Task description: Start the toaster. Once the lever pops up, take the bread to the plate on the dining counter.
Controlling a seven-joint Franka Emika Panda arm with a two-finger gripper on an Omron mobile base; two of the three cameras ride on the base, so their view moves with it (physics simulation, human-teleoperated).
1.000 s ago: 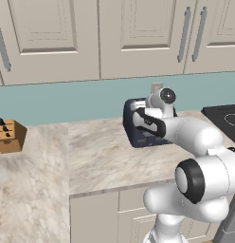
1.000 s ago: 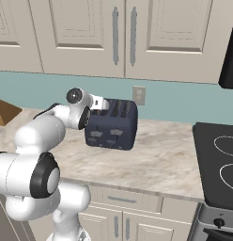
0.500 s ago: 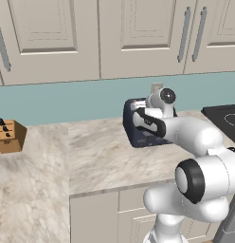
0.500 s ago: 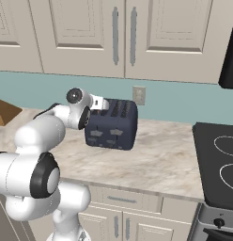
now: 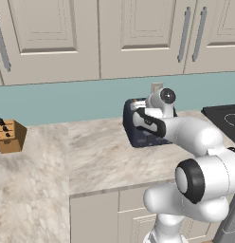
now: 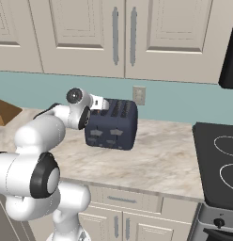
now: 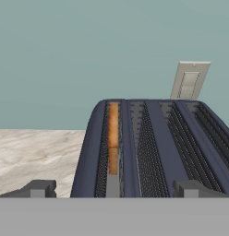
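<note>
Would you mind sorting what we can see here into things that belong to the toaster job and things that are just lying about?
Belongs to the job:
- toaster, on the counter by the wall
- bread, sitting down in the toaster's leftmost slot as the hand view shows it
- gripper, open, at the toaster's top

Just lying about:
- knife block
- stove
- wall outlet

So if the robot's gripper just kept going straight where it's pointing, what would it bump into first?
Probably the toaster. The open gripper points along its top, with the bread in the slot straight ahead. If it passed just above, it would reach the wall instead. Depth is hard to judge.
</note>
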